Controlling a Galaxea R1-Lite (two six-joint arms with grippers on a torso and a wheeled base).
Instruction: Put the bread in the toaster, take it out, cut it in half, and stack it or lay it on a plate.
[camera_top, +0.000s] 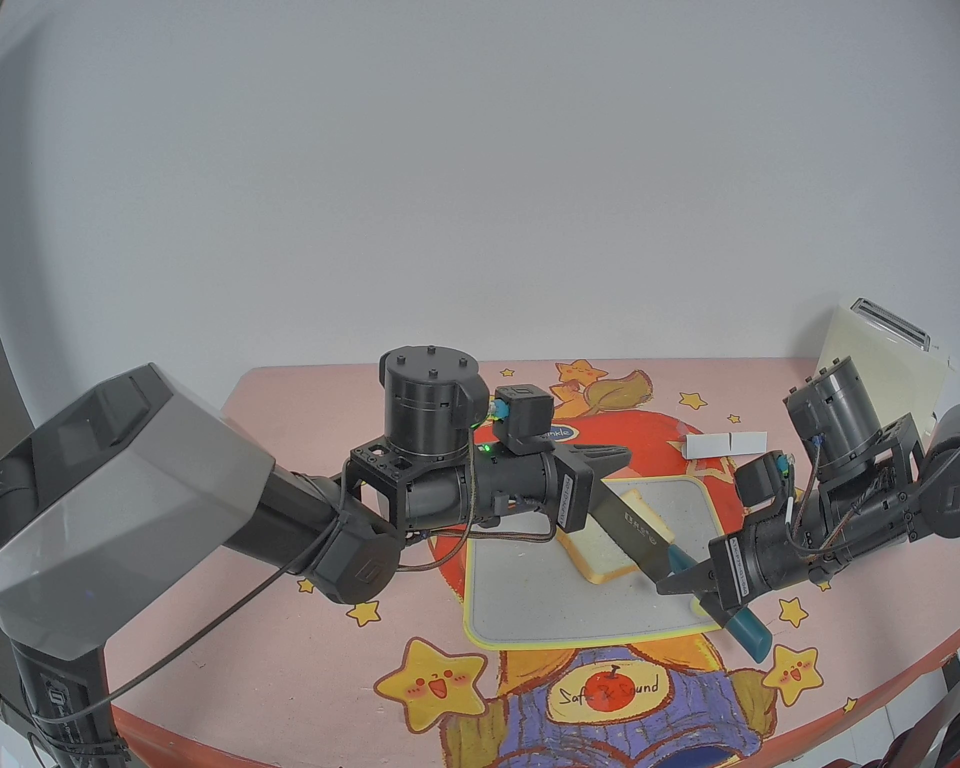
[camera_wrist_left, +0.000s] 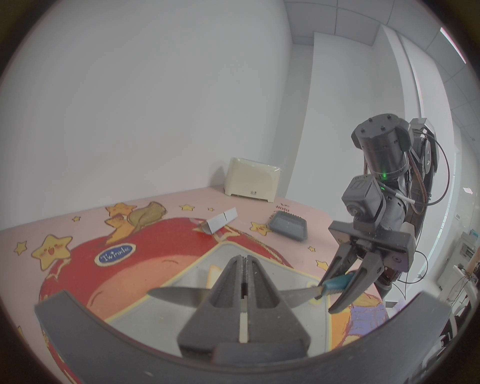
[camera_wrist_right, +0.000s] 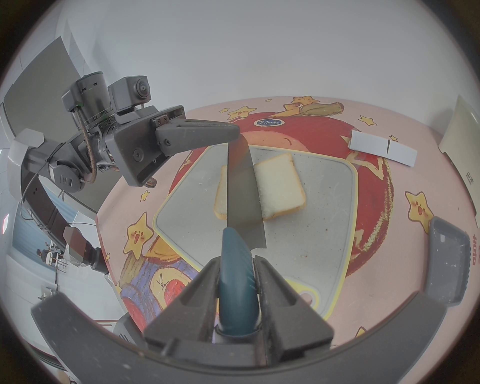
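Head view: the left gripper (camera_top: 612, 463) has its fingers pinched together on the spine of the knife (camera_top: 637, 532) near the tip, and the right gripper (camera_top: 683, 580) is clamped on the teal handle. The blade lies across the bread (camera_top: 592, 552), which sits flat on the board (camera_top: 530, 595) (the toaster (camera_top: 885, 365) stands well off at the robot's right, so toasting looks done). This is the cut.

Left wrist view: the fingers are shut tight on the blade, with steel sticking out either side, and the right gripper's fingers wrap the handle just beyond. A grey tray (camera_wrist_left: 289, 226) waits near the toaster.

Right wrist view: the handle is locked between the fingers and the blade runs over the slice roughly down its middle, though I can't tell if the edge is touching the bread yet.

To do it well, I'd say both arms should press down together so the blade stays level and square over the centre line. A small sawing stroke beats brute force, since soft bread squashes, and nothing pins the slice, so it could slide on the board
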